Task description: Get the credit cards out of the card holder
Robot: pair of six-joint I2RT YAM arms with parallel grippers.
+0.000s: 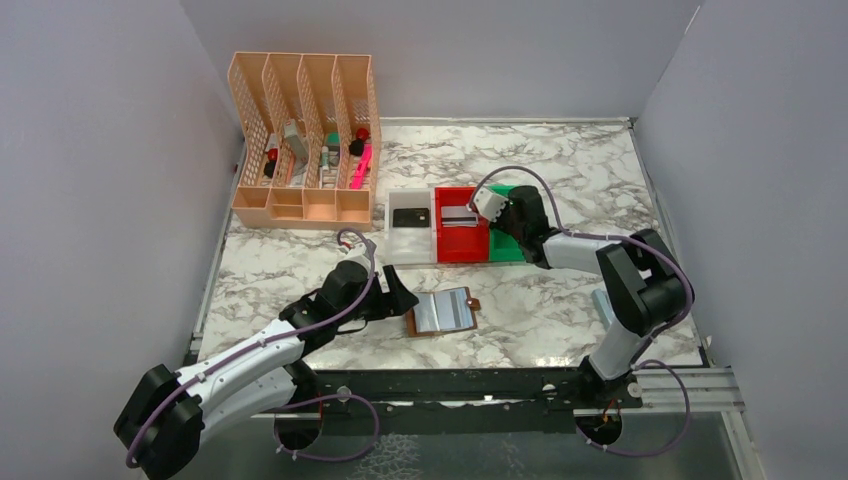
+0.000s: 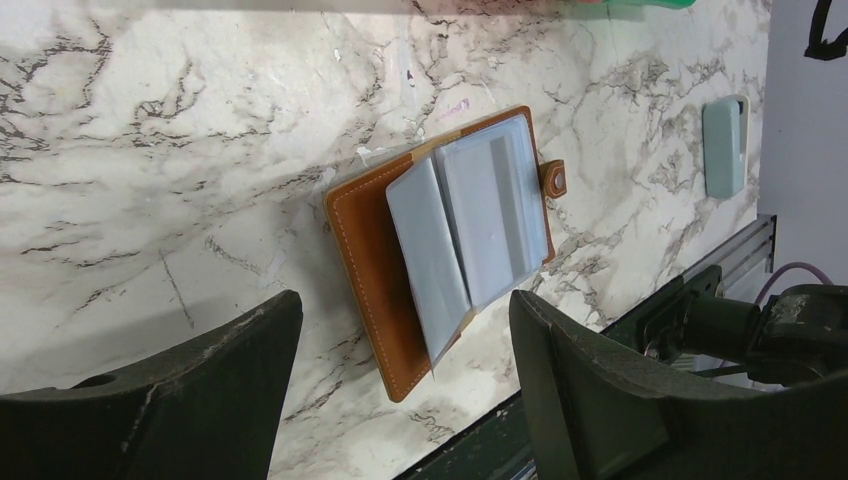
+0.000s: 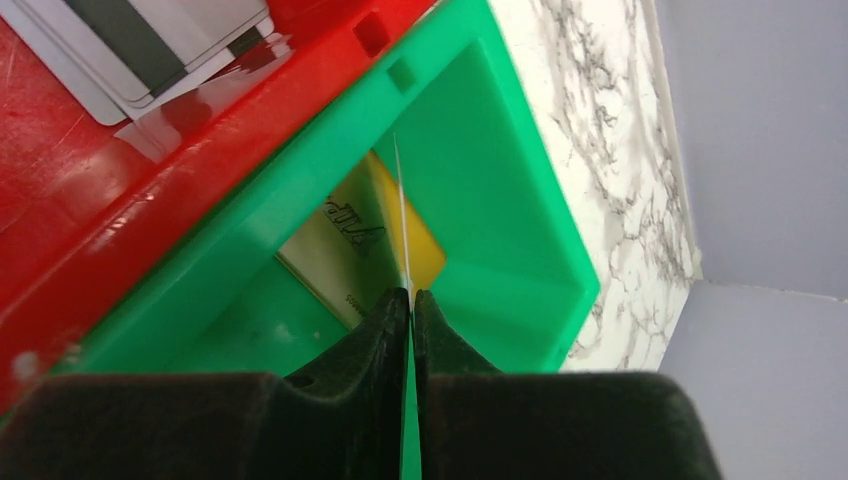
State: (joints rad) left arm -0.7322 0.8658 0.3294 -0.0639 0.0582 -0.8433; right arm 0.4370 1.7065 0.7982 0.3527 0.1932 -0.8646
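Note:
The brown card holder (image 1: 443,311) lies open on the marble table, pale blue-grey pockets up; it also shows in the left wrist view (image 2: 440,240). My left gripper (image 1: 398,293) is open and empty just left of it, jaws wide (image 2: 405,300). My right gripper (image 1: 500,212) is shut on a thin credit card seen edge-on (image 3: 402,220), held upright over the green bin (image 3: 500,200). A gold card (image 3: 345,245) lies in that bin. A silvery-white card (image 1: 458,217) lies in the red bin (image 1: 460,248). A black card (image 1: 411,216) lies in the white bin (image 1: 410,246).
A peach desk organiser (image 1: 305,140) with pens and small items stands at the back left. A light-blue block (image 1: 603,300) lies by the right arm's base. Grey walls close in the table on three sides. A metal rail runs along the near edge.

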